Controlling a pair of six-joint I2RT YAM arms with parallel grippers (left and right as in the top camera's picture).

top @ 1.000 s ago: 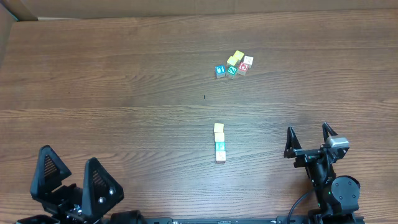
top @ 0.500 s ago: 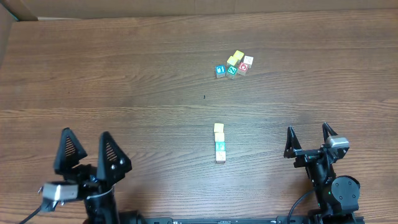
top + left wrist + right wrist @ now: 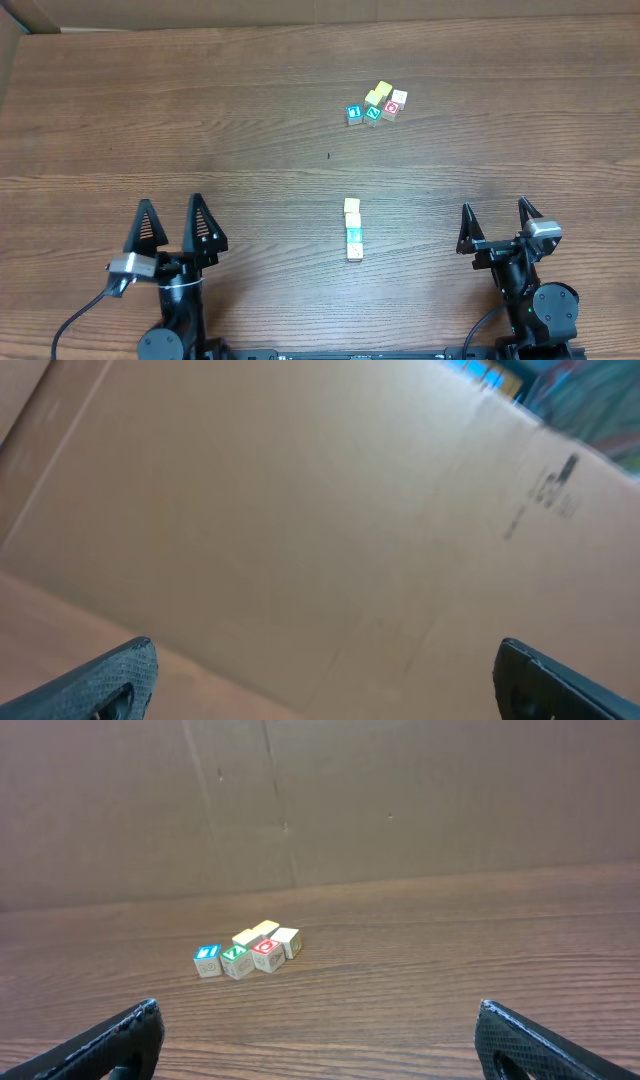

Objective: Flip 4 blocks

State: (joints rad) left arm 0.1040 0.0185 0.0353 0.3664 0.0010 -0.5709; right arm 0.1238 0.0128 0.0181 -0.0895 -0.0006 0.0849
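Table: brown wood-grain table [image 3: 150, 100], seen from overhead with the arms along the 6 o'clock edge.
Task blocks: row of four blocks [image 3: 353, 229], a little toward 6 o'clock from the table's middle, between the two arms and apart from both.
Row order: running from 12 to 6 o'clock, yellow block [image 3: 352, 205], second yellow block [image 3: 352, 219], teal-faced block [image 3: 354, 235], whitish block [image 3: 354, 251]; each one touches the next, in a nearly straight line.
Other blocks: cluster of six blocks [image 3: 377, 103], at about 1 o'clock from the row and well apart from it.
Cluster make-up: blue-faced block [image 3: 354, 114] at its 9 o'clock end, a green-faced one beside it, red-faced block [image 3: 391, 108] toward 3 o'clock, with two yellow ones and a white one on the 12 o'clock side.
Left gripper: left gripper [image 3: 173, 215], at about 7 o'clock on the table, jaws spread wide with nothing between them, fingers pointing toward 12 o'clock.
Right gripper: right gripper [image 3: 495, 222], at about 5 o'clock on the table, jaws spread wide and holding nothing.
Left wrist view: blurred cardboard wall [image 3: 300, 510]; the two fingertips sit in the lower corners, far apart.
Right wrist view: the cluster lies on the table ahead, toward 11 o'clock from between the fingertips; the row is out of this view.
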